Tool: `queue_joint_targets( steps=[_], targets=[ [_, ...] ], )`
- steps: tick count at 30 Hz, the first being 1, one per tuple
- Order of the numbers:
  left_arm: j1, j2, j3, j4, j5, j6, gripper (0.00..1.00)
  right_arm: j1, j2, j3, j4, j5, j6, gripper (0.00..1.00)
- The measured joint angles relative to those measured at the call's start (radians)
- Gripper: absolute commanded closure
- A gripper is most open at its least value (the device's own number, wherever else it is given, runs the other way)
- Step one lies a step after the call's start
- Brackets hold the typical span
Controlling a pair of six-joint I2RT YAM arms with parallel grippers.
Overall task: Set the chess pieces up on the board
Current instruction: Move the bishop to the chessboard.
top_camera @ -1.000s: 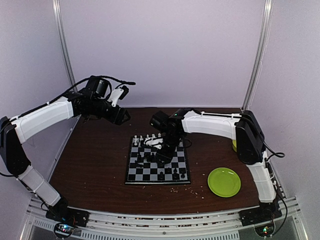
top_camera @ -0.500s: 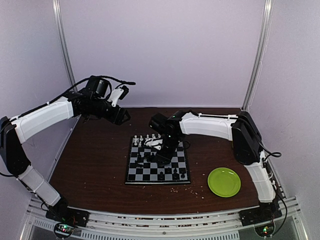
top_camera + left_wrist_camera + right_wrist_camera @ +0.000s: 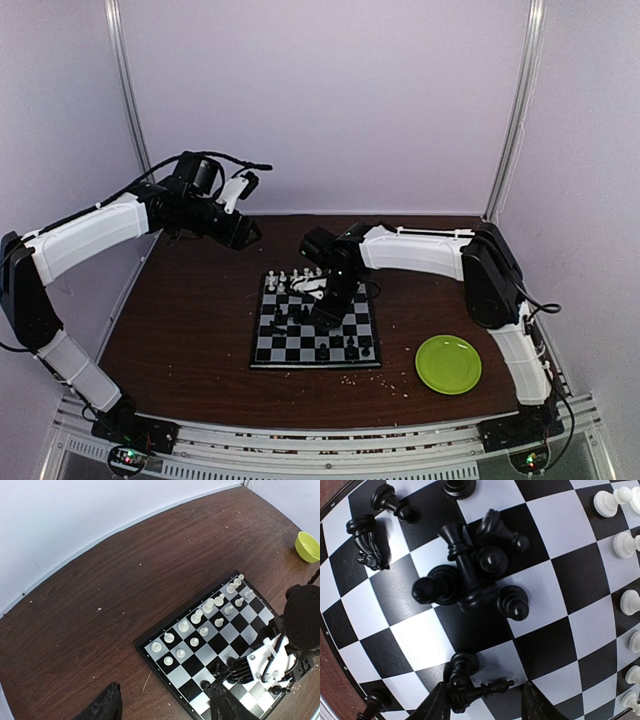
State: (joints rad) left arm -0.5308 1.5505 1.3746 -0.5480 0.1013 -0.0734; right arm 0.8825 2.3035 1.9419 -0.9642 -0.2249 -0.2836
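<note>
The board (image 3: 275, 345) lies about mid-desk, square to the edges of the brown desk (image 3: 180, 330), with a round green plate (image 3: 448, 363) off toward the near right corner and pale crumbs (image 3: 385, 382) scattered along the near side. A small yellow-green bowl (image 3: 308, 546) sits out by the right edge.

The white pieces (image 3: 183, 625) stand upright in two rough rows on the side of the board facing the far edge. The black pieces (image 3: 470, 580) are a jumble around the middle of the board: several have toppled and lie across one another, and a few more stand along the side nearest the arms.

The right arm is bent down over that jumble, low to the squares. The right fingers (image 3: 437, 705) are half spread, one either side of a fallen black piece (image 3: 470, 687). One finger looks to be against it, the other seems just clear, so I would not call it pinched.

The left arm is held high over the far left part of the desk, well apart from the board. The left fingers (image 3: 105, 707) are spread wide with nothing between them.
</note>
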Motion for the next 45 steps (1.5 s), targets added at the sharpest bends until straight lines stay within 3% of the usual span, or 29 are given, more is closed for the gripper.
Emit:
queue_joint_targets(
  steps=[20, 28, 45],
  targets=[
    [0.000, 0.011, 0.007, 0.000, 0.010, 0.000, 0.38, -0.052, -0.063, -0.106, 0.035, 0.019, -0.005, 0.51],
    [0.000, 0.011, 0.007, 0.000, 0.014, 0.000, 0.38, -0.071, -0.077, -0.129, 0.035, -0.066, -0.023, 0.50],
    [0.000, 0.023, 0.008, 0.000, 0.015, -0.001, 0.38, -0.070, -0.059, -0.100, 0.019, -0.001, 0.024, 0.61]
  ],
)
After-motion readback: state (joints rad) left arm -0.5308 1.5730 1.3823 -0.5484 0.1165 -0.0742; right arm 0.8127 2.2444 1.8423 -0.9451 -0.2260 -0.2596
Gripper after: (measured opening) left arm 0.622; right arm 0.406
